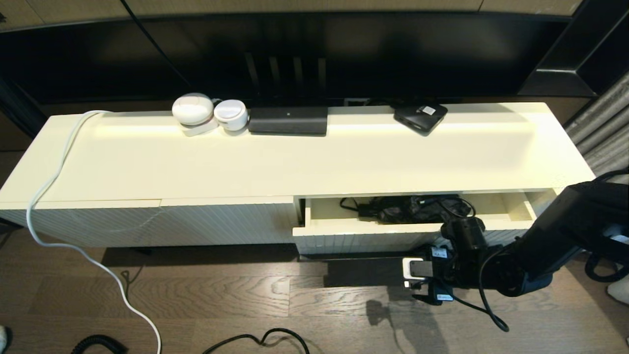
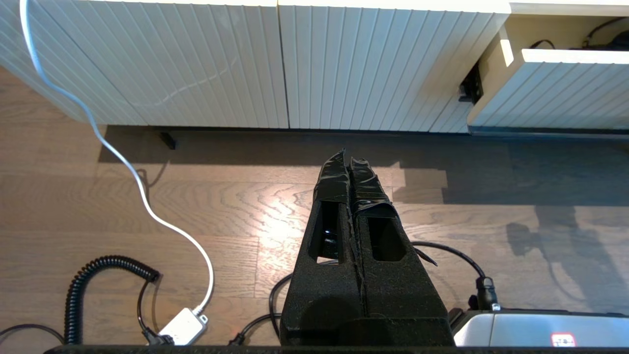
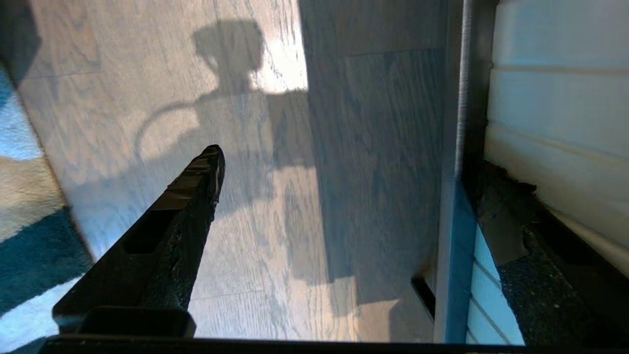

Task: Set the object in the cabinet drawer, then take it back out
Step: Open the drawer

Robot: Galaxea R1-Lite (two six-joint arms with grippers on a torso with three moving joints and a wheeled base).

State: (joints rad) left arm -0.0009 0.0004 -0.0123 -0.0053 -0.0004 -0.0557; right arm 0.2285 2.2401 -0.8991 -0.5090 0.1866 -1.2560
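Ribbed cream cabinet drawer ajar, right gripper fingers spread — left gripper fingers pressed together.

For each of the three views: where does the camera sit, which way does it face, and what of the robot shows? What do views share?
Head: high up, looking down on the cabinet drawer, open; right arm at its front.
Left wrist: low over the floor, facing the cabinet front; left gripper shut.
Right wrist: beside the drawer's ribbed front, facing the floor; right gripper open, one finger clear.
Shared: head and left wrist both show the drawer.
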